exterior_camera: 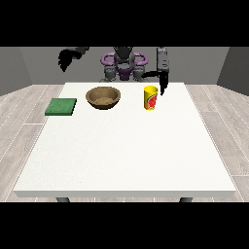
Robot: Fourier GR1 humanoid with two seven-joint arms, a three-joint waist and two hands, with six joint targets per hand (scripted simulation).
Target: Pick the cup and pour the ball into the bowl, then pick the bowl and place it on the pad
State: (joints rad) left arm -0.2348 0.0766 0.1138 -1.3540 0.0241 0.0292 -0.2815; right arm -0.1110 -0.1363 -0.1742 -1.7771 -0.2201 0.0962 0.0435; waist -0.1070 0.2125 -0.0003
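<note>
A yellow cup [151, 97] with a red mark stands upright on the white table [126, 151], right of centre at the far side. No ball shows from this angle. A brown bowl [103, 97] sits to the cup's left. A green pad [61, 106] lies flat near the table's left edge. The hand at the view's right [163, 83] hangs with fingers pointing down, just right of and slightly behind the cup, apart from it. The hand at the view's left [65, 59] is raised high above the pad's far side, fingers hanging relaxed, holding nothing.
The robot's torso [124, 63] stands behind the table's far edge. The table's near half stretches wide and white toward the camera. A wooden floor surrounds the table.
</note>
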